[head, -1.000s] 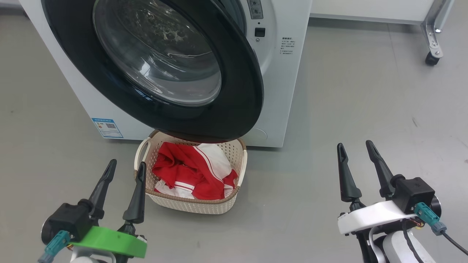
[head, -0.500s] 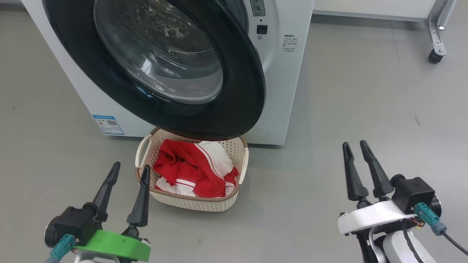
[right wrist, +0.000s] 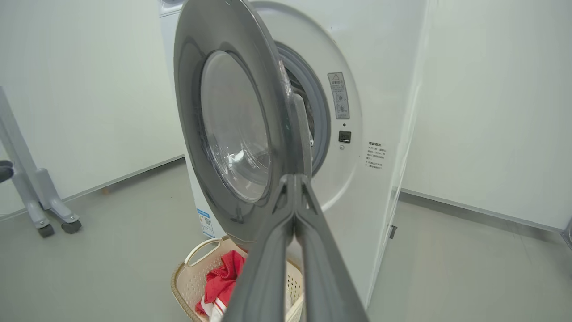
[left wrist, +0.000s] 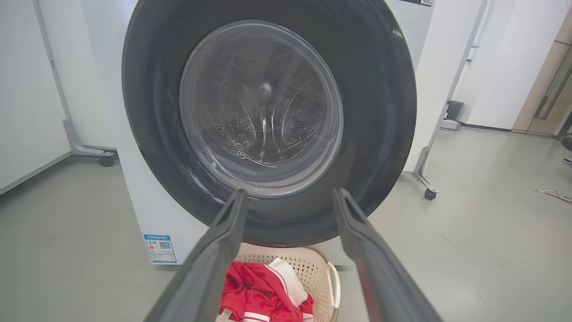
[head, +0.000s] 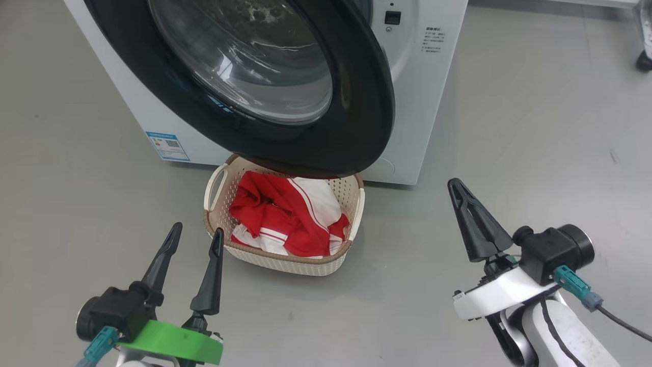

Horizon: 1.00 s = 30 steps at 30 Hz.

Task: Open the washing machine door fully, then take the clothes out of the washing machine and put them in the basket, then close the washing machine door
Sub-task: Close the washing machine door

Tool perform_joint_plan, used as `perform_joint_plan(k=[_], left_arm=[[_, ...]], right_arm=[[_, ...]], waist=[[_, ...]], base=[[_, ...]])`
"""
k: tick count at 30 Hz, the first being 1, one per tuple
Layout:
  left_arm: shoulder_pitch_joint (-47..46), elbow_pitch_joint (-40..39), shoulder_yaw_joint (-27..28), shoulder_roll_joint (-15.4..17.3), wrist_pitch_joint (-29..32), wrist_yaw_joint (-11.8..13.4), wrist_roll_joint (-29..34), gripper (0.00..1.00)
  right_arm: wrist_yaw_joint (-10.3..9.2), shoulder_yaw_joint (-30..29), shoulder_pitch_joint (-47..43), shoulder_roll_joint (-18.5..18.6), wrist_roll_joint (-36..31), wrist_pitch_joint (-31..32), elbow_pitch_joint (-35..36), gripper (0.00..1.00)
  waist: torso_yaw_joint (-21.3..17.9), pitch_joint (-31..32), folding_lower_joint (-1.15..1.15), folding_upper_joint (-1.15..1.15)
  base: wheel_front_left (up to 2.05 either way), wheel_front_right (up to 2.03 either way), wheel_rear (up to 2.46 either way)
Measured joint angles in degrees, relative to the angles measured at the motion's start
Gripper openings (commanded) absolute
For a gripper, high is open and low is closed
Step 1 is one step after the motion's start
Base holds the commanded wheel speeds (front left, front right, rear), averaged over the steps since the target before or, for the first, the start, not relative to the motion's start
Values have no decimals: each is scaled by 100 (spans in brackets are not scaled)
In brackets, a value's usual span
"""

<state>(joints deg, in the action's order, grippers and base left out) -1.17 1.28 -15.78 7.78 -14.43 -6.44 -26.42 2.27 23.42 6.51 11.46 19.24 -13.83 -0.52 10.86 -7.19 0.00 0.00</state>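
The washing machine door (head: 356,127) stands partly open on the white washing machine (head: 433,76), its black rim overhanging the basket (head: 285,259). Red and white clothes (head: 285,219) lie inside the basket on the floor. My left gripper (head: 198,228) is open and empty, low and just left of the basket. My right gripper (head: 455,183) is shut on nothing, to the right of the basket and below the door's edge. In the left wrist view the open gripper (left wrist: 289,192) faces the door's glass (left wrist: 263,112). Seen from the right wrist, the shut gripper (right wrist: 295,177) lines up with the door's free edge (right wrist: 295,112).
Bare grey floor (head: 509,153) surrounds the machine. A wheeled frame leg (left wrist: 424,179) stands right of the machine, and another caster leg (right wrist: 40,210) stands to its left. A blue label (head: 168,145) marks the machine's lower front.
My right gripper has gone from open to shut and turned on its wrist. The head camera has shifted, so the whole scene sits higher and further right. The left gripper stays open.
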Motion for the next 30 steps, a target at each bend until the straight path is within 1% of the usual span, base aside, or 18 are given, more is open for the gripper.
perform_joint_plan(k=[3,5,16,30], left_arm=[[-17,-7,-54,-40,0,-3,33,100],[-59,-18,-92,-100,0,-43,40,100],[-304,-56,-200,-261,-1,-44,77,100],[-530,-52,-252,-431,-1,-48,75,100]], right_arm=[[105,82,205,77,-96,89,-37,0],[122,91,346,114,-133,120,-70,0],[274,102,1133,299,-211,390,-346,0],[366,-19,1879,558,-226,569,-862,0]], waist=[[108,-104,0,0],[191,-178,0,0],[709,-667,0,0],[1356,-1225,0,0]], base=[[0,0,0],[0,0,0],[0,0,0],[0,0,0]])
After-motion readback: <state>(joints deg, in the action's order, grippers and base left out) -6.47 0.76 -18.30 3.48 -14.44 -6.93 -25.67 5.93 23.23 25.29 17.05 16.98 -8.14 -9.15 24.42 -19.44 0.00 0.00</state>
